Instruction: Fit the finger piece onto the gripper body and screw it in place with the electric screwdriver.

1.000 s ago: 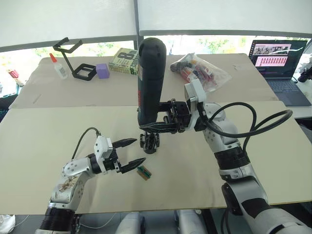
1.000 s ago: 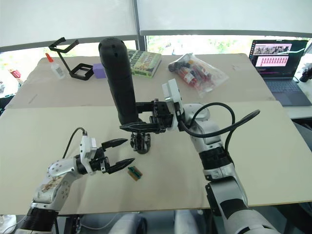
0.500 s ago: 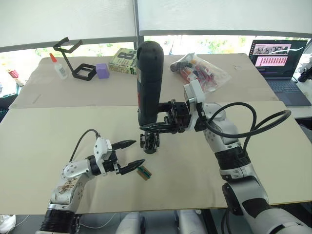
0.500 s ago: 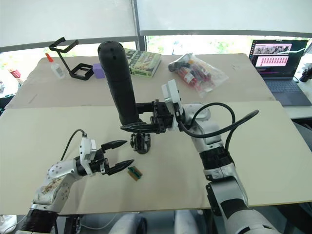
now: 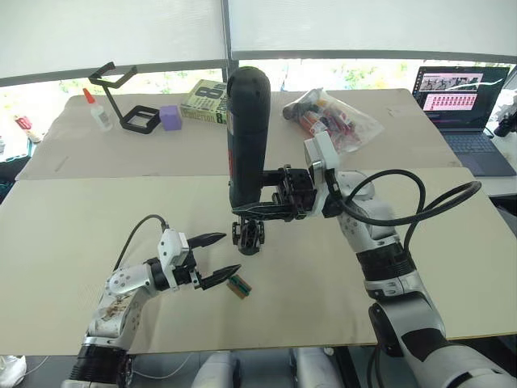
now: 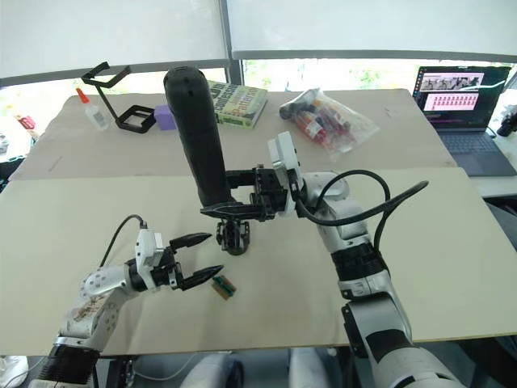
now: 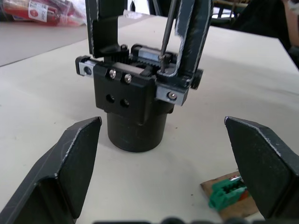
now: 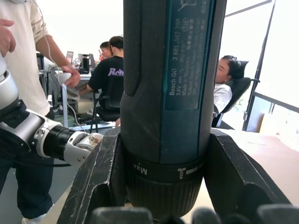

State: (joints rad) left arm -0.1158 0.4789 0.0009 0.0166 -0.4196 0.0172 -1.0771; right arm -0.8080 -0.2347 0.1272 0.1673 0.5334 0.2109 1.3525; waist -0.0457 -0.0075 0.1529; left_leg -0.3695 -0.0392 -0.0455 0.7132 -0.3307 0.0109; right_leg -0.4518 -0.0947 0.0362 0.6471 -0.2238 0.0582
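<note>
My right gripper (image 5: 260,212) is shut on the lower end of the electric screwdriver (image 5: 246,137) and holds it upright over the gripper body (image 5: 248,235) at mid-table. In the left wrist view, the thin metal bit (image 7: 166,28) comes down onto a screw at the base of the finger piece (image 7: 194,32), which stands upright on the gripper body (image 7: 133,107). A second black finger (image 7: 103,23) stands beside it. My left gripper (image 5: 229,253) is open, low over the table just left of the body, touching nothing.
A small green-and-brown block (image 5: 238,285) lies near my left fingertips. At the back of the table are a glue bottle (image 5: 98,111), a black wire-frame stand (image 5: 123,99), a purple block (image 5: 169,118), a book (image 5: 202,103) and a clear bag (image 5: 331,118). A laptop (image 5: 460,97) sits far right.
My left gripper has sunk slightly toward the table, still open. The screwdriver stays upright on the gripper body with hardly any shift.
</note>
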